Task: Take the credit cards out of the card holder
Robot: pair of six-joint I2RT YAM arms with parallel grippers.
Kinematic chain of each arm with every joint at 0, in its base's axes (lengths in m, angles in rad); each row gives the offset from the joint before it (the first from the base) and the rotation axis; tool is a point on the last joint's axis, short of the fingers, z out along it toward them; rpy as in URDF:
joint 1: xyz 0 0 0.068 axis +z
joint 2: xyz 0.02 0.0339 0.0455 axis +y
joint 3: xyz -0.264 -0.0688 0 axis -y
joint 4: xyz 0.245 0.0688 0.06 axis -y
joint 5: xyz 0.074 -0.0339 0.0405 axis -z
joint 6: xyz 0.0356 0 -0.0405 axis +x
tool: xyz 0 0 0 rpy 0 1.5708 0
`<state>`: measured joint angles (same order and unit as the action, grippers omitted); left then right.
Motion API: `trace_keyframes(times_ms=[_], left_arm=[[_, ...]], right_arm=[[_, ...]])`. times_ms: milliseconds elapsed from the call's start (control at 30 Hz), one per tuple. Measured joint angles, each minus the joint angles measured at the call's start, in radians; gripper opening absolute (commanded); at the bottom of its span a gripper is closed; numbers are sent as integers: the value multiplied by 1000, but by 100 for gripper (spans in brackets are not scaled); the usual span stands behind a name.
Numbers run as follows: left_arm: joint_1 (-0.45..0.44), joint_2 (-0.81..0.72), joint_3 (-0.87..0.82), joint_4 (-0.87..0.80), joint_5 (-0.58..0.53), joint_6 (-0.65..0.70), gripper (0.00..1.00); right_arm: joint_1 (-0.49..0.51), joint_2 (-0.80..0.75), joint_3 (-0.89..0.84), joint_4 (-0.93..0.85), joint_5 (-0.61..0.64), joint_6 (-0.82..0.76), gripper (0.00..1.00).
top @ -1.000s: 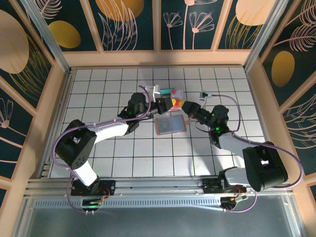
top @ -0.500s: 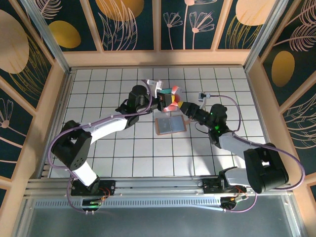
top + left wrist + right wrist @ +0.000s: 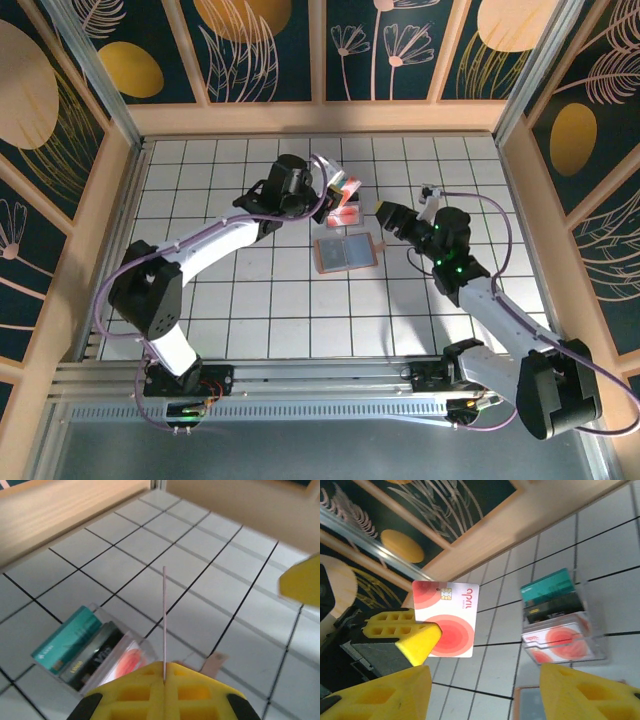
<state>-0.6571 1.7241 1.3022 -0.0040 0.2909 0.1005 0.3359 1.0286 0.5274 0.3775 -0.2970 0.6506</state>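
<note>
The tan-brown card holder (image 3: 346, 253) lies open and flat on the tiles, blue-grey inner face up; its corner (image 3: 536, 704) shows below my right gripper, its side tab (image 3: 214, 662) just past my left fingers. My left gripper (image 3: 329, 203) (image 3: 164, 666) is shut on a white credit card with red circles (image 3: 454, 611), seen edge-on (image 3: 164, 620) in its own view and held above the floor. My right gripper (image 3: 388, 214) (image 3: 485, 676) stands open to the right of the holder, nothing between its fingers.
A clear plastic box (image 3: 90, 647) (image 3: 562, 622) (image 3: 350, 188) stands on the tiles just behind the holder, with a teal, a dark and a white-and-red card stacked in it. Wooden walls (image 3: 320, 118) ring the white tiled floor.
My right gripper has let go of the white-and-red card, opened and drawn back to the right. My left gripper has closed on that card and carried it slightly toward the back.
</note>
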Motion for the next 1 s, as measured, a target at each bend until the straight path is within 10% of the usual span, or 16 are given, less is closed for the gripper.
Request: trace_keyframes(times_ms=[433, 1000], left_arm=[[6, 229, 259, -254, -57, 417, 0], [16, 435, 496, -483, -68, 604, 0]], right_arm=[[0, -62, 12, -179, 187, -21, 69], [0, -77, 24, -228, 251, -21, 72]])
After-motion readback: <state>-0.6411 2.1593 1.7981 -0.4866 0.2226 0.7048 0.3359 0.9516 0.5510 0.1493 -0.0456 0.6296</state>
